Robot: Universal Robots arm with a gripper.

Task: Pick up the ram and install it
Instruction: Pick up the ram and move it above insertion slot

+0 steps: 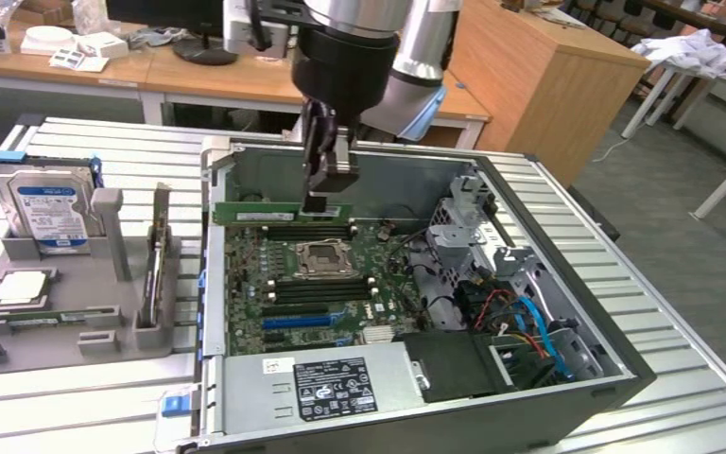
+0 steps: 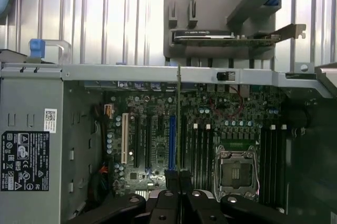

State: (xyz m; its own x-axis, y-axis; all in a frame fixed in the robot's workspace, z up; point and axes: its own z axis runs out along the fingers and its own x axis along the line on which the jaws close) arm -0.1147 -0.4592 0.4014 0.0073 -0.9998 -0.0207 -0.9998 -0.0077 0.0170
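Note:
My gripper (image 1: 324, 200) is shut on the ram (image 1: 268, 213), a long green stick held level by its upper edge, hanging just above the motherboard (image 1: 287, 303) inside the open computer case (image 1: 590, 312). The stick hovers between the blue slot and the black memory slots (image 1: 306, 231) at the near side of the CPU socket (image 1: 321, 255). In the wrist view the ram (image 2: 179, 119) shows edge-on as a thin line running out from my gripper (image 2: 179, 177), next to the blue slot (image 2: 171, 140) and short of the black memory slots (image 2: 202, 150).
A grey fixture (image 1: 35, 331) at the exterior view's left holds a hard drive (image 1: 50, 203), a CPU (image 1: 23, 288) and an upright graphics card (image 1: 159, 274). The power supply (image 1: 332, 383) fills the case's near end. Cables (image 1: 527, 326) and a drive cage (image 1: 471, 222) crowd the right.

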